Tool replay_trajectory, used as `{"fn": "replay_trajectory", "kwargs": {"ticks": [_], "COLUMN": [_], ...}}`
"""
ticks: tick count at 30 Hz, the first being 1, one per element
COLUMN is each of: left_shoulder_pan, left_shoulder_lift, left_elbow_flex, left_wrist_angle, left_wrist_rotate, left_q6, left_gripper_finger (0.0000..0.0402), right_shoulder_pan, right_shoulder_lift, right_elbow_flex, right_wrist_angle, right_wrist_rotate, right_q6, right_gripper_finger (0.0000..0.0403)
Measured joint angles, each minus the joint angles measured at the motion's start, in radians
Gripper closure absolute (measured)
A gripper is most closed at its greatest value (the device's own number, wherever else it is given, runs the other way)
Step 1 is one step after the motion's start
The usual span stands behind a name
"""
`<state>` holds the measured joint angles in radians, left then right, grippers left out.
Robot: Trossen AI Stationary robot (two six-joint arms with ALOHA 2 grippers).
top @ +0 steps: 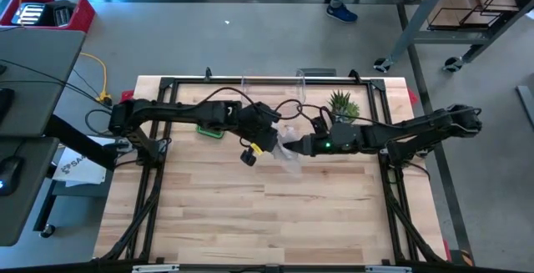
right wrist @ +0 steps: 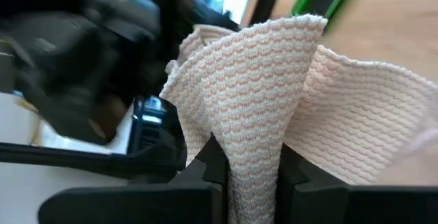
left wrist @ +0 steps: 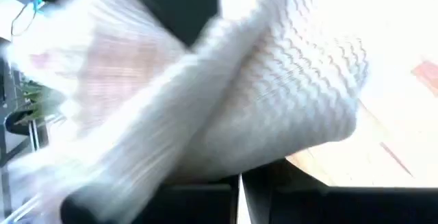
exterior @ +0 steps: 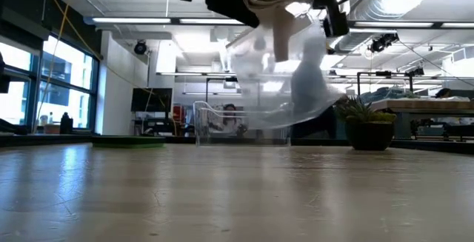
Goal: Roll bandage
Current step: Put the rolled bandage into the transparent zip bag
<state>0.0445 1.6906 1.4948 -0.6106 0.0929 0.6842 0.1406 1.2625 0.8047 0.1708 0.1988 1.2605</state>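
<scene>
1. Your right gripper [right wrist: 252,172] is clamped on the bandage [right wrist: 287,101], which fans upward from its fingers.
2. Your left gripper [top: 269,136] is closed on the same bandage; in its wrist view the cloth fills the picture above the fingertips.
3. Both grippers meet above the table [top: 275,214] near its far middle, the bandage held in the air.
4. A clear plastic wrapper [exterior: 311,86] hangs below, blurring its edges.

Front half of my table [top: 267,223] is wide open; back edge is crowded by the potted plant [top: 343,105], clear container [top: 273,85] and green tool [top: 209,130].
</scene>
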Motion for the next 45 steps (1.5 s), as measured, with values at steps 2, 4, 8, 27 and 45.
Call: {"fn": "replay_trajectory", "kwargs": {"ticks": [2,4,8,27,45], "left_shoulder_pan": [0.001,0.002,-0.002,-0.008,-0.024], "left_shoulder_lift": [-0.009,-0.019,-0.020,-0.019,-0.072], "left_elbow_flex": [0.000,0.000,0.000,0.000,-0.138], "left_wrist_angle": [-0.002,-0.023,-0.061,0.064,-0.278], "left_wrist_rotate": [0.008,0.022,0.053,0.178,0.196], "left_q6": [0.000,0.000,0.003,0.084,-0.322], "left_gripper_finger": [0.0401,0.0401,0.0401,0.0401,0.0401], "right_shoulder_pan": [0.000,0.000,-0.009,-0.016,-0.098], "right_shoulder_lift": [0.001,0.001,0.001,0.001,0.001], "right_elbow_flex": [0.000,0.000,0.000,0.000,-0.001], "right_wrist_angle": [-0.013,-0.012,-0.046,-0.220,-0.523], "right_wrist_rotate": [-0.003,-0.006,-0.023,-0.052,-0.105], "right_q6": [0.015,0.015,0.023,0.104,0.007], "right_gripper_finger": [0.0367,0.0367,0.0367,0.0367,0.0367]}}
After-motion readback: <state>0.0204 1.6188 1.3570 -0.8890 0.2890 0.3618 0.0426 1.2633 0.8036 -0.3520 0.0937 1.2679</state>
